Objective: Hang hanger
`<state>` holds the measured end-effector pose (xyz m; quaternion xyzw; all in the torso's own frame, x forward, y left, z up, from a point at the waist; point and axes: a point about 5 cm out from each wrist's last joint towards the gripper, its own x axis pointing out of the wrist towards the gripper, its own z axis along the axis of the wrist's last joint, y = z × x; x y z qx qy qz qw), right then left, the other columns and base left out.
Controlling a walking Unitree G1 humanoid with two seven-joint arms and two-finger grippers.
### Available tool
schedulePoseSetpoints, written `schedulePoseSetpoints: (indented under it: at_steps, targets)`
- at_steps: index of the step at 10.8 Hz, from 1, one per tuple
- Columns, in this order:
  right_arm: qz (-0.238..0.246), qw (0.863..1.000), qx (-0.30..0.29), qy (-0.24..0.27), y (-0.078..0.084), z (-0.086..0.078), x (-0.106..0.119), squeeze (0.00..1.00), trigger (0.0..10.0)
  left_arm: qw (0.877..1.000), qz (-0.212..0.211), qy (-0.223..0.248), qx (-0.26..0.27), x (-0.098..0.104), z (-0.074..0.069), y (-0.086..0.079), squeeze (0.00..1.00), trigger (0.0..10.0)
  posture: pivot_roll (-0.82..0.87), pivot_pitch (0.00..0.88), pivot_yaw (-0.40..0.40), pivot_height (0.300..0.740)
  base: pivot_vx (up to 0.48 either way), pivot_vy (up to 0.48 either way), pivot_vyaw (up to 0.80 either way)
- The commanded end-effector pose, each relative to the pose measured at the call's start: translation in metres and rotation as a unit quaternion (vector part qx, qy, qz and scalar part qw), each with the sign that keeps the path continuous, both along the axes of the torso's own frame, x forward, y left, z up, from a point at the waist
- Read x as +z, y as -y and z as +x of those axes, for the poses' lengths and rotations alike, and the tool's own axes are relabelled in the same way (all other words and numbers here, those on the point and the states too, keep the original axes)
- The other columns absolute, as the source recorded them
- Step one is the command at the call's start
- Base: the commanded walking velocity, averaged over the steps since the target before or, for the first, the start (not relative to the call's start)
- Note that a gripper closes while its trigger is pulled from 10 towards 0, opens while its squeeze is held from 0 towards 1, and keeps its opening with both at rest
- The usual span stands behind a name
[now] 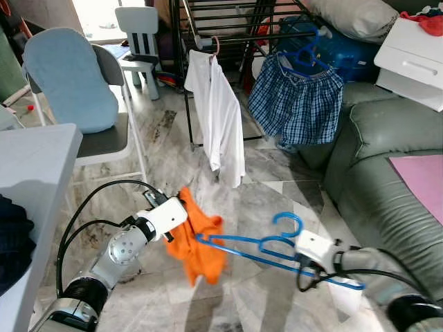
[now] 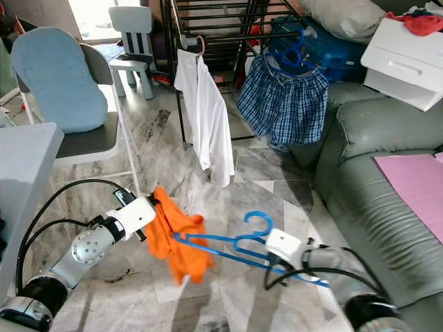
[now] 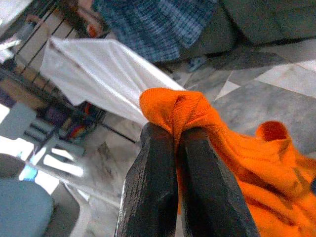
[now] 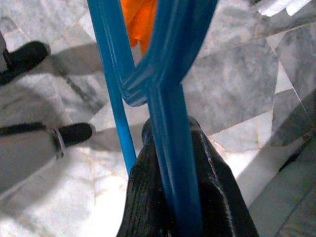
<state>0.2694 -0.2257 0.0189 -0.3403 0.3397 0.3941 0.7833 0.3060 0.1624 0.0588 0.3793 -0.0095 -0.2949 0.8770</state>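
Marble floor [image 1: 277, 173], drying rack [image 1: 228, 21], grey sofa [image 1: 387, 159].

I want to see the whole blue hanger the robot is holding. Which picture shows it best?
The left eye view: the blue hanger shows whole, hook up, one end in front of the orange cloth. The right eye view shows the same. The right wrist view shows just its bars, clamped by the right gripper. The left wrist view shows the left gripper pinching the cloth.

A blue plastic hanger [image 1: 277, 250] is held roughly level above the floor, one end in front of an orange garment [image 1: 197, 242].
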Motion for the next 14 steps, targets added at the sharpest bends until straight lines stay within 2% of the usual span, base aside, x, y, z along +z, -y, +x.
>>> schedulePoseSetpoints:
  at_steps: [1,2,3,7,11,14]
  targets:
    - [0.001,1.000,0.022,0.005,-0.002,0.001,0.005,0.00,10.0,1.000,0.013,0.014,-0.019,0.006,0.002,0.000,0.00,10.0,-0.10,0.000,0.016,0.740,0.000,0.000,0.00]
    - [-0.018,0.999,0.036,0.003,0.009,0.000,0.012,0.00,10.0,0.998,0.042,0.010,-0.035,0.003,-0.001,-0.006,0.00,10.0,-0.10,0.000,0.020,0.740,0.000,0.000,0.00]
    - [-0.033,0.999,0.030,0.011,0.018,0.003,0.017,0.00,10.0,0.998,0.055,0.009,-0.040,0.002,-0.002,-0.010,0.00,10.0,-0.10,0.000,0.025,0.740,0.000,0.000,0.00]
    - [-0.053,0.998,0.036,0.009,0.034,0.005,0.028,0.00,10.0,0.996,0.071,0.009,-0.052,0.001,-0.002,-0.010,0.00,10.0,-0.11,0.000,0.036,0.740,0.000,0.000,0.00]
    - [-0.048,0.998,0.046,0.011,0.021,0.008,0.023,0.00,10.0,0.995,0.047,0.033,-0.085,0.010,-0.001,0.009,0.00,10.0,-0.12,0.000,0.041,0.740,0.000,0.000,0.00]
    - [-0.050,0.998,0.047,0.017,0.019,0.012,0.024,0.00,10.0,0.994,0.037,0.039,-0.096,0.015,-0.003,0.014,0.00,10.0,-0.11,0.000,0.045,0.740,0.000,0.000,0.00]
